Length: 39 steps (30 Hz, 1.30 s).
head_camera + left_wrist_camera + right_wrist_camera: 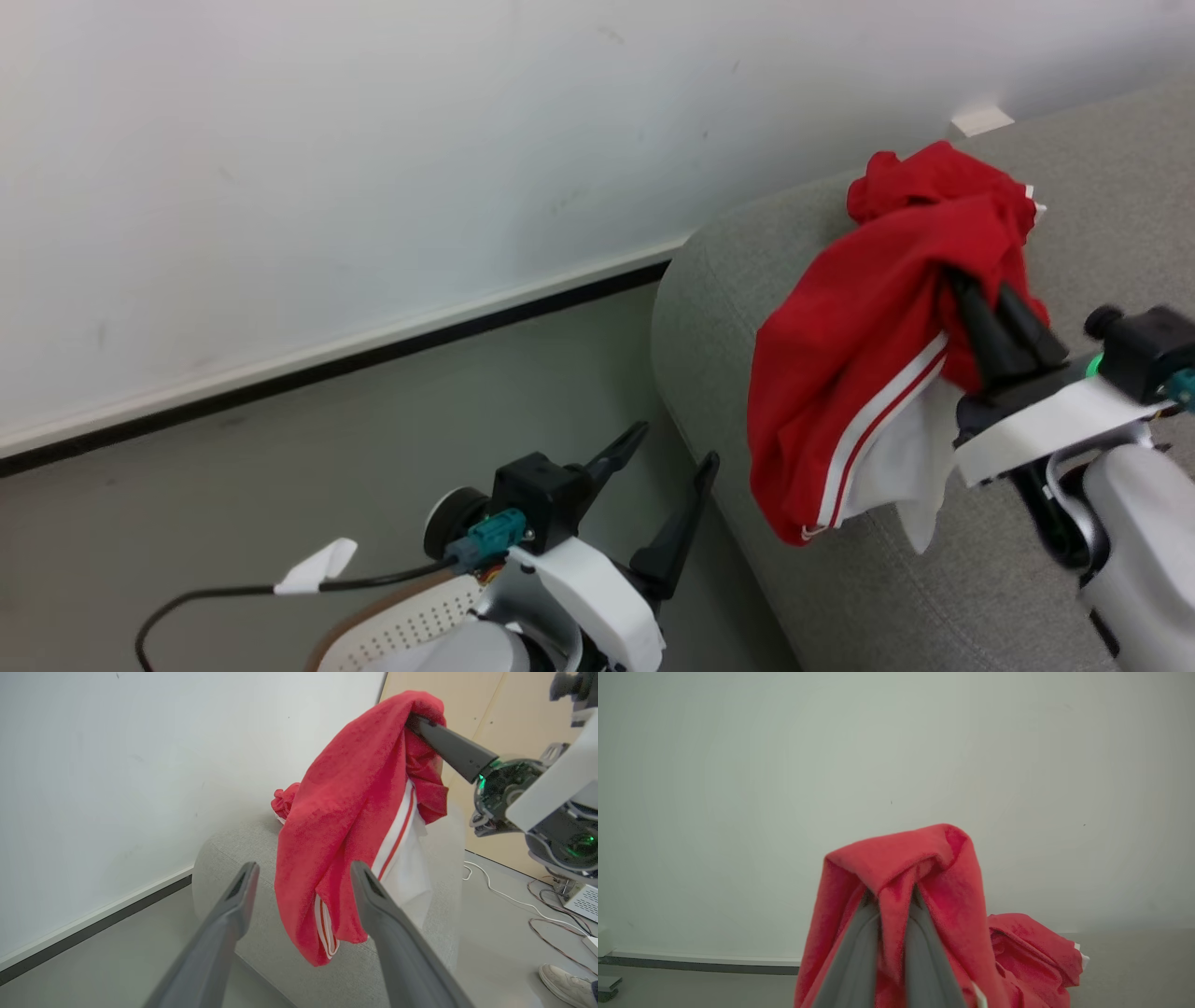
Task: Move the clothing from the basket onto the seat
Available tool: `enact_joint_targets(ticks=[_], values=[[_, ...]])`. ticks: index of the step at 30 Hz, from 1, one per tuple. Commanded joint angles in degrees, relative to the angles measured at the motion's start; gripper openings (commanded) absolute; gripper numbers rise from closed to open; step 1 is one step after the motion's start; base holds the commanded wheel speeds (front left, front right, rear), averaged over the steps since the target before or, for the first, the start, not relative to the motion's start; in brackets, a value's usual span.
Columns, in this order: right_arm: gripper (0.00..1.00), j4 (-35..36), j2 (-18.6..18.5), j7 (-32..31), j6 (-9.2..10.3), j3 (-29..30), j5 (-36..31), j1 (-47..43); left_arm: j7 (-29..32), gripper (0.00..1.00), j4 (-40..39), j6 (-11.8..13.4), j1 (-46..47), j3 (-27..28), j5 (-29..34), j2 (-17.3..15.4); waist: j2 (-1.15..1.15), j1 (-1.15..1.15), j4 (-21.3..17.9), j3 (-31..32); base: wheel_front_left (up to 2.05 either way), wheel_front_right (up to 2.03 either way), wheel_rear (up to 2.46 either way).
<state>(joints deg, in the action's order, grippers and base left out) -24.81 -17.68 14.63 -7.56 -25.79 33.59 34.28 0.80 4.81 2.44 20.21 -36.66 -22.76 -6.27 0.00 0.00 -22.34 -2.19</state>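
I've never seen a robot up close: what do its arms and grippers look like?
Pale-grey rounded forearms end in white shells. The left gripper and right gripper each have two long, dark, tapering fingers on a black block. A teal plug with a black cable and white tag sits by the left one; a green light glows by the right.

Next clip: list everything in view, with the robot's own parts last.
striped garment: one, red with white stripes and a white panel, hanging from the right pincer over the sofa
bunched garment: one, red, lying on the sofa near the wall
sofa: one, light grey, right side of the head view
basket: one, cream with a brown rim, bottom edge of the head view
shoe: one, pale, a person's, on the floor
wall: one, white, dark baseboard
left pincer: one, dark, open, empty
right pincer: one, dark, shut on the striped garment
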Motion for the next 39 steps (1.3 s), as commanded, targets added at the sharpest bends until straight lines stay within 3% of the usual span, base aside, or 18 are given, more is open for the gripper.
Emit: enact_joint_targets(ticks=[1,6,10,20,24,28,34,35,36,37,38,39], values=[[0.0,0.01,-0.34,0.04,0.15,2.07,-1.47,2.84,0.41,1.0,-0.67,-0.28,1.5,0.23,0.48,-0.82,0.0,0.0,0.79,-3.56,0.0,0.0,0.0],[0.0,-1.53,0.6,-0.24,0.14,10.72,-5.51,10.5,2.01,1.0,-2.82,-1.45,5.59,-0.02,1.45,-1.58,0.0,0.0,3.33,-11.67,0.0,0.0,0.0],[0.0,-2.3,-1.03,-1.25,0.15,18.68,-11.39,18.72,2.57,1.0,-4.49,-2.53,8.96,0.16,1.88,-2.02,0.0,0.0,5.96,-17.77,0.0,0.0,0.0],[0.0,-3.41,-9.1,-7.5,0.14,38.76,-19.5,37.02,3.96,1.0,-9.4,-4.11,14.92,0.92,2.93,-3.64,0.0,0.0,10.26,-29.91,0.0,0.0,0.0],[0.0,-6.84,-10.96,-9.86,0.14,46.0,-25.01,39.74,4.83,1.0,-11.18,-4.23,15.95,1.25,2.89,-4.54,0.0,0.0,11.13,-34.29,0.0,0.0,0.0],[0.0,-11.59,-9.72,-8.98,0.15,53.61,-29.55,36.52,5.62,1.0,-11.97,-4.12,15.83,1.33,3.23,-5.54,0.0,0.0,11.46,-37.39,0.0,0.0,0.0],[0.0,-19.5,-4.25,-5.26,0.15,63.12,-35.23,30.31,6.0,1.0,-12.32,-3.6,14.39,1.91,3.07,-7.37,0.0,0.0,11.03,-38.82,0.0,0.0,0.0],[0.09,-20.54,-3.4,-4.57,0.15,64.29,-35.96,29.64,6.01,1.0,-12.37,-3.51,14.09,2.05,2.98,-7.67,0.0,0.0,10.81,-38.7,0.0,0.0,0.0],[0.3,-21.48,-2.83,-3.92,0.15,65.47,-36.89,28.98,5.94,1.0,-12.44,-3.39,13.77,2.15,2.86,-7.93,0.0,0.0,10.61,-38.51,0.0,0.0,0.0],[0.3,-22.54,-2.1,-3.4,0.15,66.69,-37.6,28.5,5.94,1.0,-12.42,-3.22,13.45,2.27,2.71,-8.22,0.0,0.0,10.38,-38.22,0.0,0.0,0.0],[1.0,-23.6,-1.27,-3.41,0.15,67.53,-38.47,27.94,6.03,1.0,-12.38,-3.06,13.26,2.37,2.54,-8.44,0.0,0.0,10.15,-37.88,0.0,0.0,0.0],[1.0,-24.78,-0.19,-3.21,0.15,67.82,-38.97,27.75,6.11,1.0,-12.39,-2.99,13.18,2.51,2.42,-8.61,0.0,0.0,9.94,-37.48,0.0,0.0,0.0]])
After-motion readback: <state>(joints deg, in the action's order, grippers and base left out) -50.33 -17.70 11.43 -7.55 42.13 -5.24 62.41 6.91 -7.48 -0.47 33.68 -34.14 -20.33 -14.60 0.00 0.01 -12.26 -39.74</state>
